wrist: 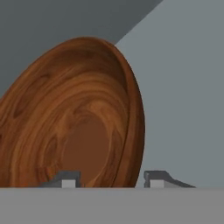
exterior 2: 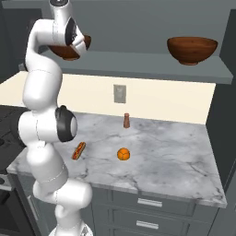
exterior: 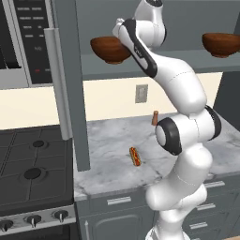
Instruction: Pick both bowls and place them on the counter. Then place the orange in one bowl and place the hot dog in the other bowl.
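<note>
Kitchen inventory, near to far.

1. White-grey veined marble counter (exterior 2: 175, 161) over grey cabinets w/ drawer pulls.
2. Black stovetop (exterior: 33, 168), knobs along front edge, left of counter.
3. Small tan-bun hot dog w/ red sausage (exterior: 135, 156): flat on counter, toward front-left, just beside robot arm in right base view.
4. Small bright orange ball (exterior 2: 123, 154): on counter, near hot dog, to its right, not touching.
5. Small brown upright shaker (exterior 2: 126, 120): standing further back on counter, below grey wall outlet (exterior 2: 120, 94).
6. Grey shelf (exterior 2: 152, 69) above backsplash, holding both bowls.
7. Glossy reddish-brown wooden bowl, left (exterior: 110, 49): on shelf, partly behind arm's wrist. In hand view its rim runs between the dark fingertips (wrist: 68, 178).
8. Second glossy reddish-brown wooden bowl, right (exterior 2: 192, 50): upright on shelf, well apart from first.
9. Two-finger gripper (wrist: 107, 179): up at left bowl, one finger inside bowl wall, other outside; jaws partway apart, straddling rim. Whether pads actually clamp the rim – cannot tell.
</note>
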{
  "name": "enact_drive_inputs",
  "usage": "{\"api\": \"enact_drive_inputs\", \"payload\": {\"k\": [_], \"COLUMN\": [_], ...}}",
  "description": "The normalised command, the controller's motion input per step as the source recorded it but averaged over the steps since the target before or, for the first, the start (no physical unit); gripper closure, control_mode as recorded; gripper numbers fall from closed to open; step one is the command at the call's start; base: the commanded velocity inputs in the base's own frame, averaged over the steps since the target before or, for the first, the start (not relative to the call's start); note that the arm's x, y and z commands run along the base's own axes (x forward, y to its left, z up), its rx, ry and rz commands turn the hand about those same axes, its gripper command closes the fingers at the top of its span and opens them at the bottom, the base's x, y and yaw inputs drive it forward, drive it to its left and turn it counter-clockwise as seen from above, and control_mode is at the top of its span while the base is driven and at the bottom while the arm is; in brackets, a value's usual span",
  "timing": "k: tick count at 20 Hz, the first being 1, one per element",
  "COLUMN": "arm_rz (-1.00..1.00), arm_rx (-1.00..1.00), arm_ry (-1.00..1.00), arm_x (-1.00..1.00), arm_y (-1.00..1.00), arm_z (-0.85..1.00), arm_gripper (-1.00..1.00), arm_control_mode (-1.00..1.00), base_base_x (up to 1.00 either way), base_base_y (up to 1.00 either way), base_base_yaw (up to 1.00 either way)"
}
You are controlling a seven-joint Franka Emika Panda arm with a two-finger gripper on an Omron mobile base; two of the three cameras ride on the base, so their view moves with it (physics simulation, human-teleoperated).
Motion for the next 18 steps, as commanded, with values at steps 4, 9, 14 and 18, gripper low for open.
{"api": "enact_drive_inputs", "payload": {"k": [4, 9, 14, 18], "arm_rz": [0.00, -0.02, -0.05, -0.10], "arm_rx": [0.04, 0.09, 0.09, 0.10], "arm_ry": [-0.01, -0.09, -0.10, -0.15], "arm_x": [-0.32, -0.71, -0.98, -1.00], "arm_y": [0.00, -0.01, -0.05, -0.27], "arm_z": [-0.11, -0.28, -0.31, -0.18], "arm_gripper": [1.00, 1.00, 1.00, 1.00], "arm_control_mode": [-1.00, -1.00, -1.00, -1.00], "base_base_x": [0.00, 0.00, 0.00, 0.00], "base_base_y": [0.00, 0.00, 0.00, 0.00], "base_base_yaw": [0.00, 0.00, 0.00, 0.00]}}
